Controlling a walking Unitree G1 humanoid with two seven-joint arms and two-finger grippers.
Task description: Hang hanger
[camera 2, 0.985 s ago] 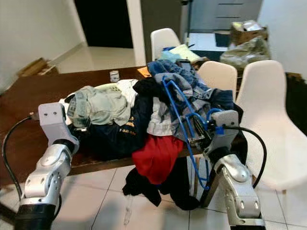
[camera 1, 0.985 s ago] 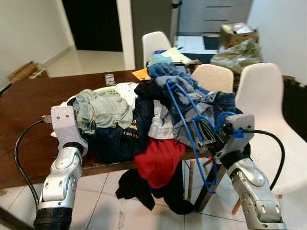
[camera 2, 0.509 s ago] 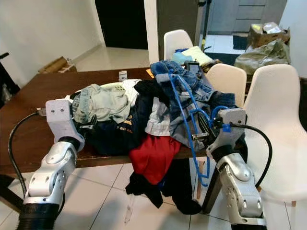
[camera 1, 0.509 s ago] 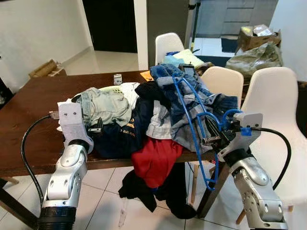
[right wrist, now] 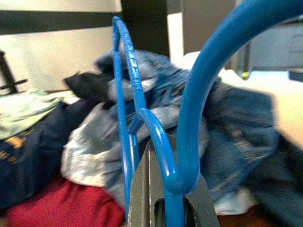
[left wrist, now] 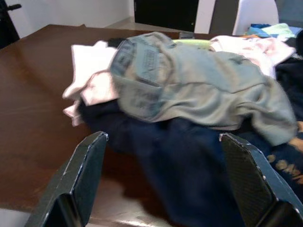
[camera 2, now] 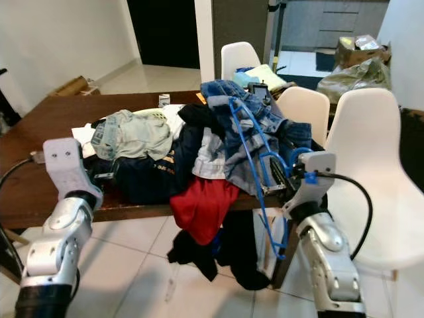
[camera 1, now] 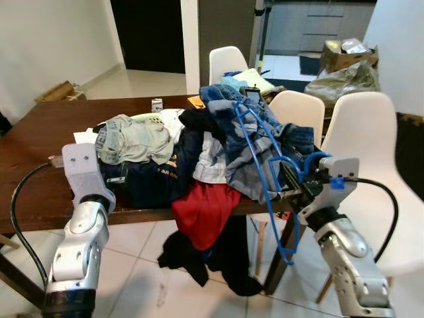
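Blue plastic hanger [camera 1: 268,173], thin curved frame, clamped in right hand [camera 1: 296,187]

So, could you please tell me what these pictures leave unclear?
- Where the blue hanger should hang: no rail in the eye views.
- The small object on the table: too small to identify.
- Hanger's lower end in the right wrist view: hidden inside the right gripper.
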